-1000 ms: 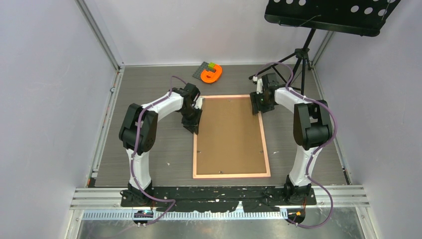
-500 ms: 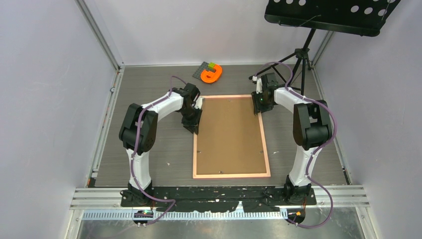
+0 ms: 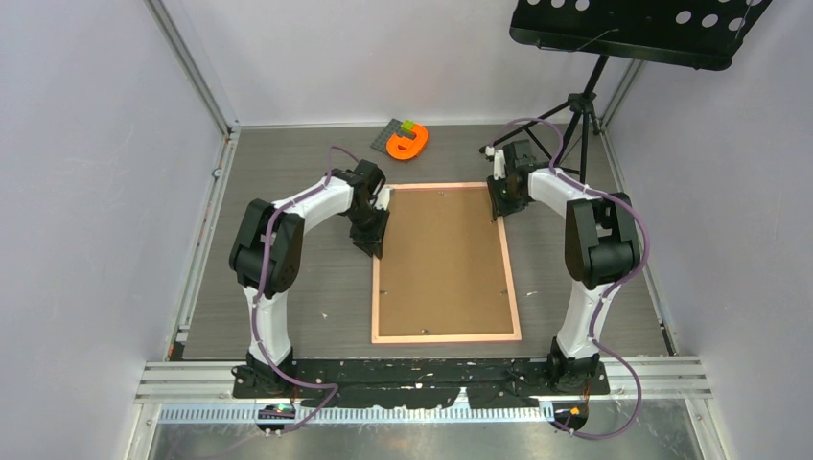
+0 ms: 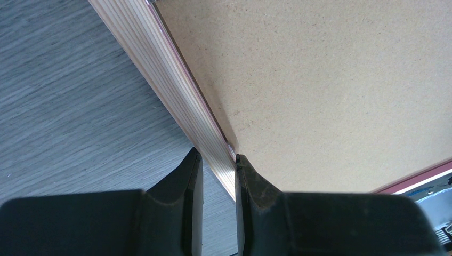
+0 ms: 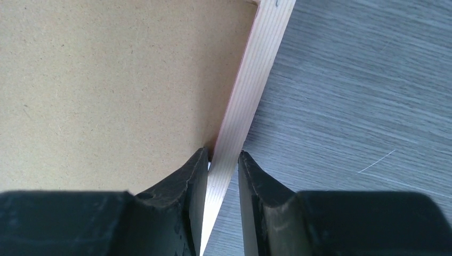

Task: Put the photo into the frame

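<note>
Left gripper (image 4: 214, 160) clamps the left rail of the frame (image 3: 446, 337), upper centre of the overhead view; right gripper (image 5: 223, 157) clamps the right rail.

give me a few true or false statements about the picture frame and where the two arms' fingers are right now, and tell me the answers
1. The frame lies flat on the table with its brown backing board facing up. True.
2. The left fingers sit on either side of the frame's left rail. True.
3. The right fingers hold the orange object. False: they straddle the frame's right rail, and the orange object lies apart, beyond the frame's far end.
4. Both arms reach the frame at its near end. False: both meet it toward its far end, away from their bases.
</note>
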{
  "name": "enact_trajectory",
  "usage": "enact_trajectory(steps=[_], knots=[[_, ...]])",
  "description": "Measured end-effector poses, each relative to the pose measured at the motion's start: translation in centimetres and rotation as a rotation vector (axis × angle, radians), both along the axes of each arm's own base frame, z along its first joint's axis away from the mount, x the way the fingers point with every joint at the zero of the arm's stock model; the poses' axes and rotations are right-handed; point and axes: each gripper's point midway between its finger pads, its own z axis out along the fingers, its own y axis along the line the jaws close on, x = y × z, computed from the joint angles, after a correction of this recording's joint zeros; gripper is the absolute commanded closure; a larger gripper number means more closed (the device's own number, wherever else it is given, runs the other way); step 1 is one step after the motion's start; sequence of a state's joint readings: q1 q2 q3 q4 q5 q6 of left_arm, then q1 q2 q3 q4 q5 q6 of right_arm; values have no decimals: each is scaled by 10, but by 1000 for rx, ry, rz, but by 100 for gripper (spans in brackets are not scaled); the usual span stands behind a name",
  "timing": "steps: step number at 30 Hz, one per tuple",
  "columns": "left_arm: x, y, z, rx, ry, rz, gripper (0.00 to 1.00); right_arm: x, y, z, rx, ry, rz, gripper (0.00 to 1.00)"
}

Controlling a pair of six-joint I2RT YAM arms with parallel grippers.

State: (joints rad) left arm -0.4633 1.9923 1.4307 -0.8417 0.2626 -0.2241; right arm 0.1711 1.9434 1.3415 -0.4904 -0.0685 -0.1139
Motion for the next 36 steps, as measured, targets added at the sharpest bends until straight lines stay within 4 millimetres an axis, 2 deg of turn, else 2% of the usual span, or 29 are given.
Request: enact_trajectory(steps=[12,30,36], knots=[[0,0,0,1,4,0,100,0,1,1,-13,-15,96,56],[0,-1,0,-4,10,-2,100,-5,0,1,-51,-5,264,54],[0,-2,0,-7,11,-4,100,-10,-1,1,-55,16,283,48]])
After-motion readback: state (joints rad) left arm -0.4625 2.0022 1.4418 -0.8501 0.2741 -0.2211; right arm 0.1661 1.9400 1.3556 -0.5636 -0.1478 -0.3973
